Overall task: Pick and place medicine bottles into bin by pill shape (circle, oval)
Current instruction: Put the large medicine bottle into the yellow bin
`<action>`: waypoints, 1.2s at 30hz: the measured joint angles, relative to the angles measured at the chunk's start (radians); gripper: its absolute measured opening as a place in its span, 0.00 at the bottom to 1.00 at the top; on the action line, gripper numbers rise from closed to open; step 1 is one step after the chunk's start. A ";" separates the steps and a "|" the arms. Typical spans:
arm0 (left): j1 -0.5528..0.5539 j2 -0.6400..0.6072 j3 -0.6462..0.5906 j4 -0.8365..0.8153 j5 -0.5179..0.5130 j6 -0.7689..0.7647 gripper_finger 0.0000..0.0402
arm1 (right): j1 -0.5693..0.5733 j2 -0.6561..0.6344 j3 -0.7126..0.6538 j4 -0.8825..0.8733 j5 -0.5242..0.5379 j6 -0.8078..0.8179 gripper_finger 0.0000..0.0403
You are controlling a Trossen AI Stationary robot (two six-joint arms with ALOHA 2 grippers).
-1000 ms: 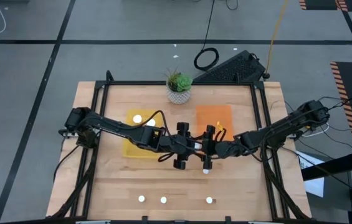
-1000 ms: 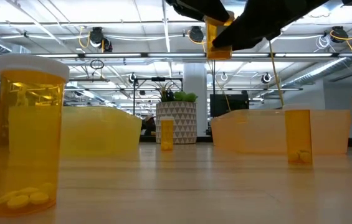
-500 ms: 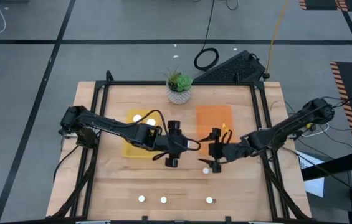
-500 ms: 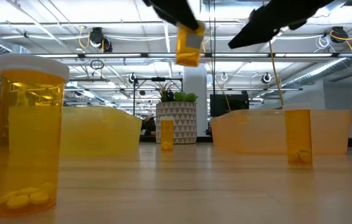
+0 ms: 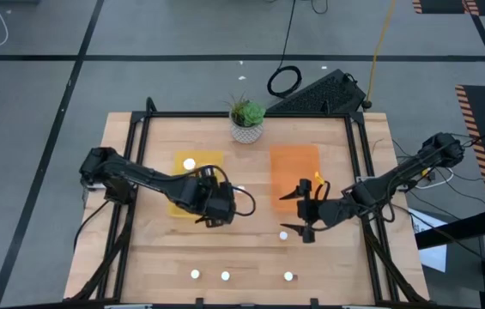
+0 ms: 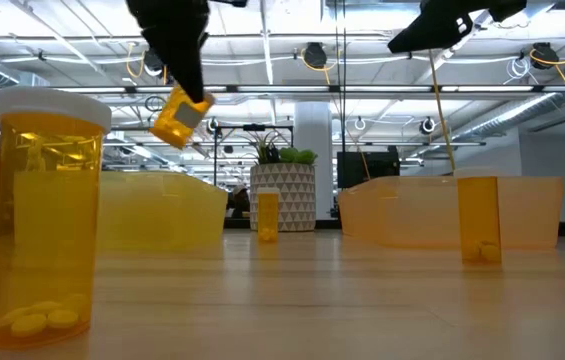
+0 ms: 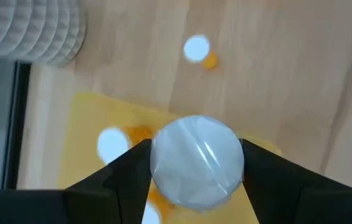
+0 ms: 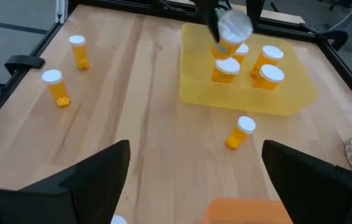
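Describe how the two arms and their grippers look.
Both are dark, slim, jointed arms. The left arm carries a black cable looping beside its wrist. The right arm has cables near its base. Each ends in a two-finger gripper: the left gripper and right gripper have broad, flat black fingers.

My overhead eye looks straight down on the whole table; my low one sits at tabletop level, facing the plant. My wrist eyes ride close — both share the yellow bin with them.
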 joint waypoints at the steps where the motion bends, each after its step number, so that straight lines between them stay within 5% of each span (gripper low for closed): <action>1: -0.008 -0.006 -0.008 -0.002 -0.002 -0.019 0.56 | 0.001 0.000 0.000 -0.001 0.000 0.000 0.90; 22: -0.199 -0.356 -0.513 0.130 -0.119 -0.497 0.56 | 0.000 0.000 0.000 0.024 0.007 -0.023 0.90; 36: -0.204 -0.381 -0.772 0.410 -0.145 -0.581 0.56 | 0.000 0.000 0.000 0.039 0.009 -0.026 0.90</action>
